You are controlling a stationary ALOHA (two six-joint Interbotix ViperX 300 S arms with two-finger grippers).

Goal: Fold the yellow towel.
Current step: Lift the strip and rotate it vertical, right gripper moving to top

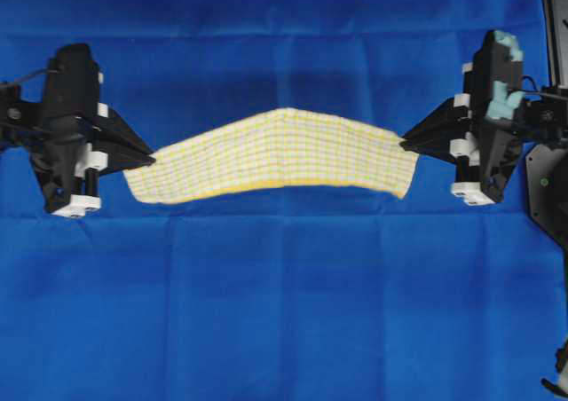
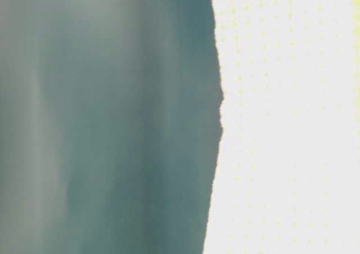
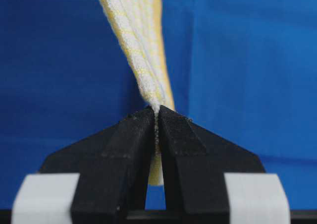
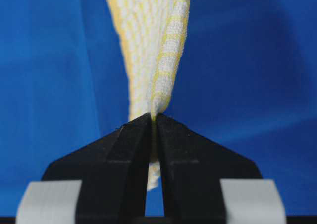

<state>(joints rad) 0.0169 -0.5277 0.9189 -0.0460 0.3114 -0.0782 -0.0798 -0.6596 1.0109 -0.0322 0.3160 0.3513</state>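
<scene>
Black jaws of the left gripper fill the left wrist view, pressed together on an end of the yellow towel, which runs away from them over the blue table cloth. Likewise the right wrist view: the right gripper pinches the towel's other end. Overhead, the towel hangs between both grippers, arched in its middle above the cloth, probably lifted so one half can be laid over the other. At table level, blurred towel fabric blocks the right side.
</scene>
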